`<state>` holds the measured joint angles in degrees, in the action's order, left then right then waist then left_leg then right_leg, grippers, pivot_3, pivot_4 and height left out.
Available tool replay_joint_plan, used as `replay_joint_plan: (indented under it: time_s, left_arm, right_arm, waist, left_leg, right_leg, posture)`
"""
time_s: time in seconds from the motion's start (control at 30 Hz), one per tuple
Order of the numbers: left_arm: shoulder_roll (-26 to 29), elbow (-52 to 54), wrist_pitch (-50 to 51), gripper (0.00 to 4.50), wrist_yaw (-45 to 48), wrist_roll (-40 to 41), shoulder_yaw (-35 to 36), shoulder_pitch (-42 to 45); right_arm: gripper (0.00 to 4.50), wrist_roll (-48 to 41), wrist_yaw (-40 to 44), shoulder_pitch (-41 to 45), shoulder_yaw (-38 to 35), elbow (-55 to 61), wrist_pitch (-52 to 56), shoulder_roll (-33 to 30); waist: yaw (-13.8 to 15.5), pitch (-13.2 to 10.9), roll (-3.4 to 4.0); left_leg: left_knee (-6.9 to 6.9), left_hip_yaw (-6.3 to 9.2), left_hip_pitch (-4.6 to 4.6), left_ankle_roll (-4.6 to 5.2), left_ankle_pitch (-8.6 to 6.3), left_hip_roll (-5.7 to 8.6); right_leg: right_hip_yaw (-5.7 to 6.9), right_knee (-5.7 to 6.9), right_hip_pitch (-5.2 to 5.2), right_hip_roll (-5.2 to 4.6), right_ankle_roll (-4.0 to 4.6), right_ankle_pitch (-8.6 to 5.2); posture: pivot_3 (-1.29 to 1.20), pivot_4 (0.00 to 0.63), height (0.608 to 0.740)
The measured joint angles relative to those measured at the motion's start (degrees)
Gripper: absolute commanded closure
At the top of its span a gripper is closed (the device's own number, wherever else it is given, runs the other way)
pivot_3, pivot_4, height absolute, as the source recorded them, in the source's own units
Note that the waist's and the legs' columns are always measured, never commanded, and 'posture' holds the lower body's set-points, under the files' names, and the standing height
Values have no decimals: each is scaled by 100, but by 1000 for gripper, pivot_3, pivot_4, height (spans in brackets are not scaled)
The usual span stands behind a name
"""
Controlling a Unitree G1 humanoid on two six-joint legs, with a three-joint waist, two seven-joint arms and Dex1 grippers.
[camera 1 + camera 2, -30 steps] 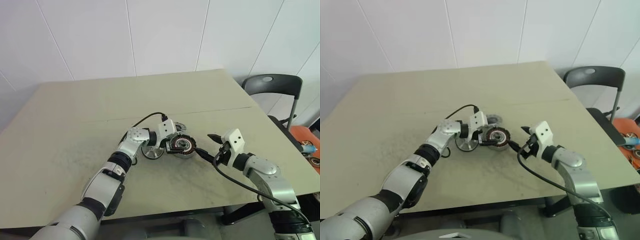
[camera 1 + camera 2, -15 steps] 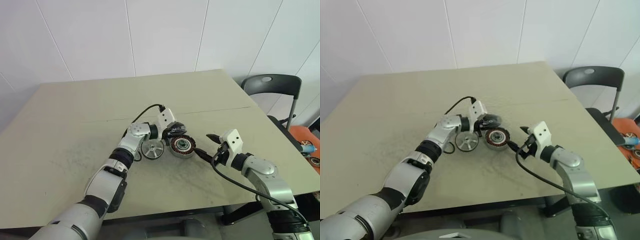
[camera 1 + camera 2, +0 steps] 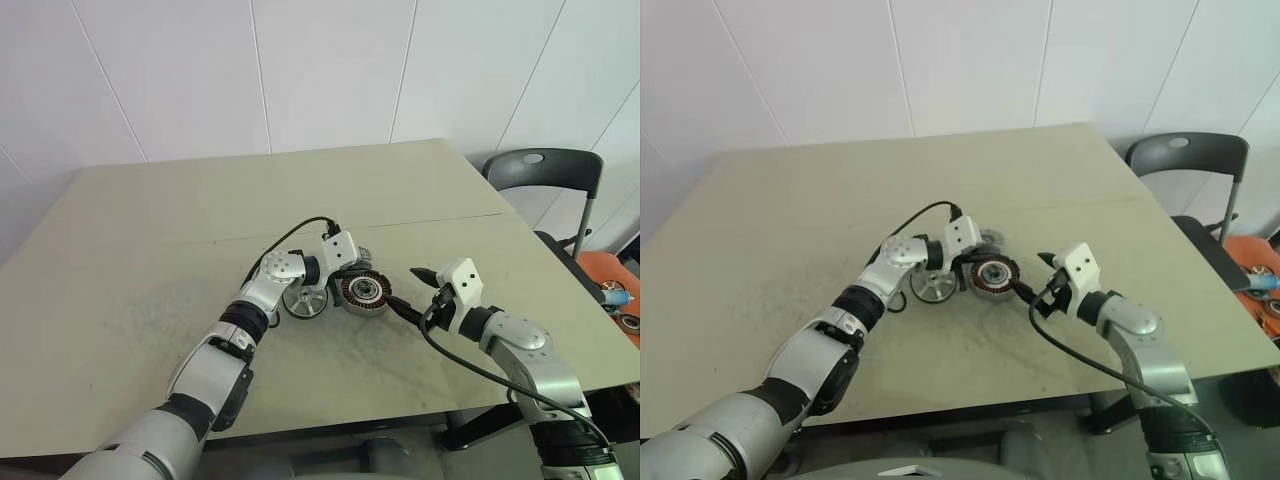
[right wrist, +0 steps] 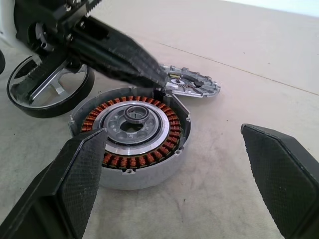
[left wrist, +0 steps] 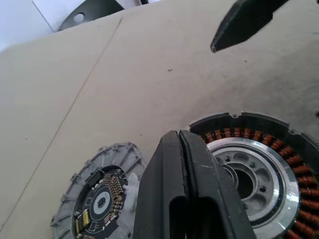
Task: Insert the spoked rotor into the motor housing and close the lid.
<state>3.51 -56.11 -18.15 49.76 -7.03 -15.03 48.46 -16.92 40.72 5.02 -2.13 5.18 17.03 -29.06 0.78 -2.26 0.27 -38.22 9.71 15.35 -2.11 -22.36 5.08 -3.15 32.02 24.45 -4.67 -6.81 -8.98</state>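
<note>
Motor housing (image 4: 132, 132) sits flat on the table (image 3: 150, 260), copper windings up, open top, nothing inside it. Spoked rotor (image 4: 47, 87) lies flat on the table just beside the housing, on the robot's left of it, dark rim and silver spokes visible, not inserted. Lid (image 5: 99, 196) lies flat on the table just past the housing on the far side, inner face with circuit parts up, close to the housing rim. Left gripper (image 5: 182, 144) has its two black fingers pressed together, nothing between them; its tip hangs over the housing's far rim, between housing and lid, contact with the rim can't be told. Right gripper (image 4: 174, 186) is on the housing's right side, pointing at it, fingers spread wide and empty, the housing lying ahead of the gap, near one finger (image 4: 75, 174) but not touching. A dark chair (image 3: 545, 175) stands beyond the table's right edge.
</note>
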Motion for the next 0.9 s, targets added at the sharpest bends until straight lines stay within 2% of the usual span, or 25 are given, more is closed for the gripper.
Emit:
replay_joint_plan:
  time_s: [0.33, 0.9]
  left_arm:
    - [205, -3, -350, 4450, -145, -411, -345, -50]
    - [133, 25, -200, 4450, 254, -231, -335, -93]
  right_arm:
    - [0, 0, -14, 10, 0, 0, -3, 31]
    - [0, -1, -59, 66, -1, 0, -50, 53]
  waist:
    - [4, 3, 0]
    - [1, 7, 1]
  left_leg:
    - [0, 0, 0, 0, 0, 0]
    - [-1, -2, 0, 2, -1, 0]
  right_leg:
    - [-1, 3, -1, 0, 1, 0]
    - [-2, 6, -2, 0, 1, 1]
  posture:
    - [0, 0, 740]
    - [0, 0, 740]
